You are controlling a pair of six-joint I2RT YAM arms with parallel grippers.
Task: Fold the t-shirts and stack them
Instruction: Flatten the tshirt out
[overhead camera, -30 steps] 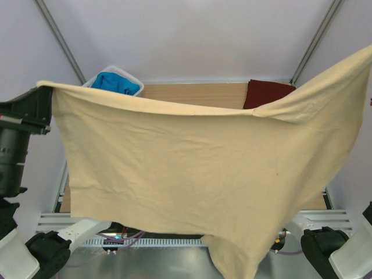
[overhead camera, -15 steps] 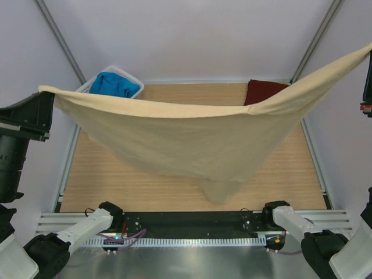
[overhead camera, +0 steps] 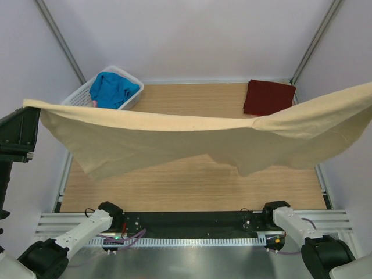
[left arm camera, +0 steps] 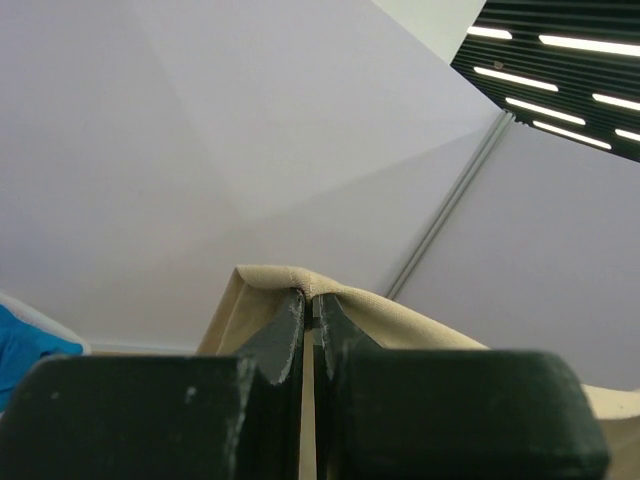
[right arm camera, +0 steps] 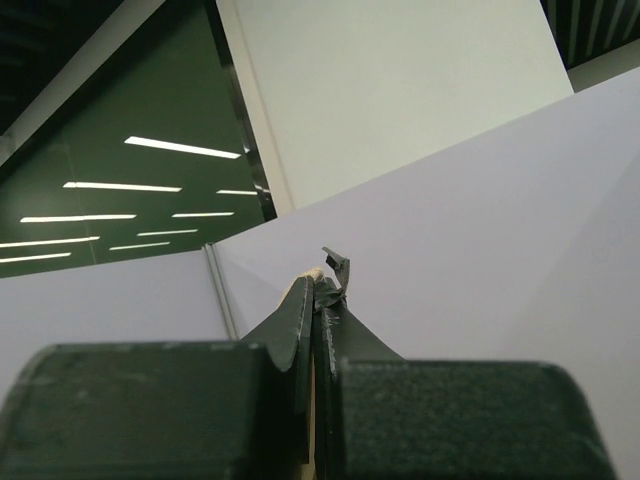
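Cloth as limp as the tan t-shirt [overhead camera: 192, 145] has no stiffness of its own. It hangs stretched in the air across the whole width of the table [overhead camera: 192, 186], fairly taut along its upper edge and sagging into loose folds below, clear of the wood. I judge it light, soft and not slippery, but apt to swing and bunch. The sensible holds are therefore at the corners or seams of one edge, kept well apart (a grip nearer the middle would let the ends flop).

That is how it is taken now. The left gripper [left arm camera: 308, 298] is closed tight on a hemmed fold of tan cloth pinched between its fingertips. The right gripper [right arm camera: 318, 285] is likewise closed, with a sliver of tan showing between its tips, though it sits outside the overhead view.

Beyond the hanging cloth, the maroon t-shirt [overhead camera: 268, 97] lies folded flat at the table's far right corner. The blue t-shirt [overhead camera: 111, 88] sits crumpled in the white basket [overhead camera: 75, 96] at the far left.
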